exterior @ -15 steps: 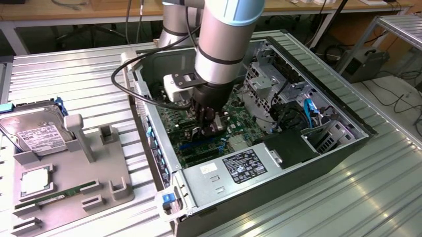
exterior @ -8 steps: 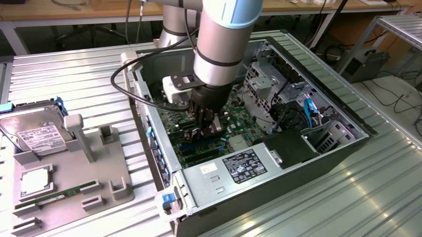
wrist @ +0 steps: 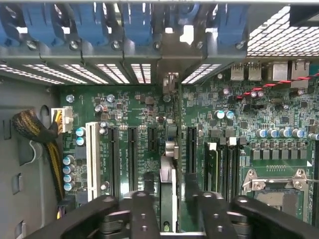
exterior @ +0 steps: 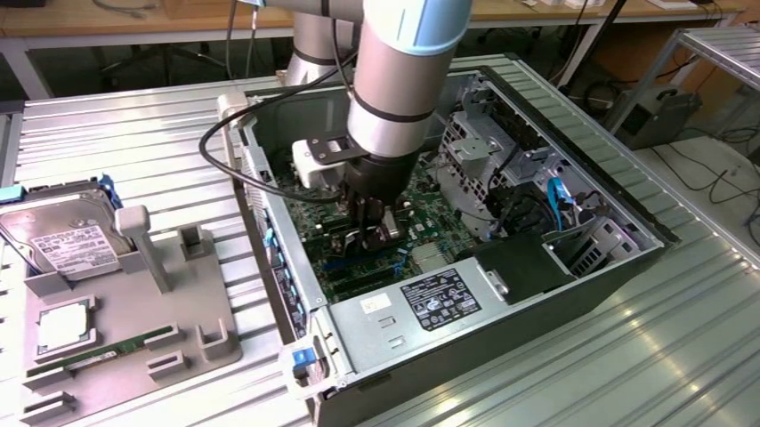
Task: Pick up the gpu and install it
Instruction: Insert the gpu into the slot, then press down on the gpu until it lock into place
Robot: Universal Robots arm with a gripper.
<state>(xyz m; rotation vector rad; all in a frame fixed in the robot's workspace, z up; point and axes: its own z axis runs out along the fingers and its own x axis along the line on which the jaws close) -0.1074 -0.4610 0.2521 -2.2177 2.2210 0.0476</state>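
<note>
Inside the open computer case, the gripper is open around the gpu, edge-on above the motherboard; label writing is unreadable.

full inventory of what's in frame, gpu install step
gpu: 1, dark, seen edge-on, standing upright over the motherboard in line with a slot, between the gripper's fingers
motherboard: 1, green, on the floor of the case
computer case: 1, grey metal, side open, lying on the table
power supply: 1, grey with a black label, at the case's near end
hard drive: 1, silver with a white label, on the fixture, exterior view's left
memory stick: 1, green, lying in the fixture
parts fixture: 1, grey, beside the case
table: 1, ribbed metal
gripper: 1, black, inside the case, open around the gpu
</note>
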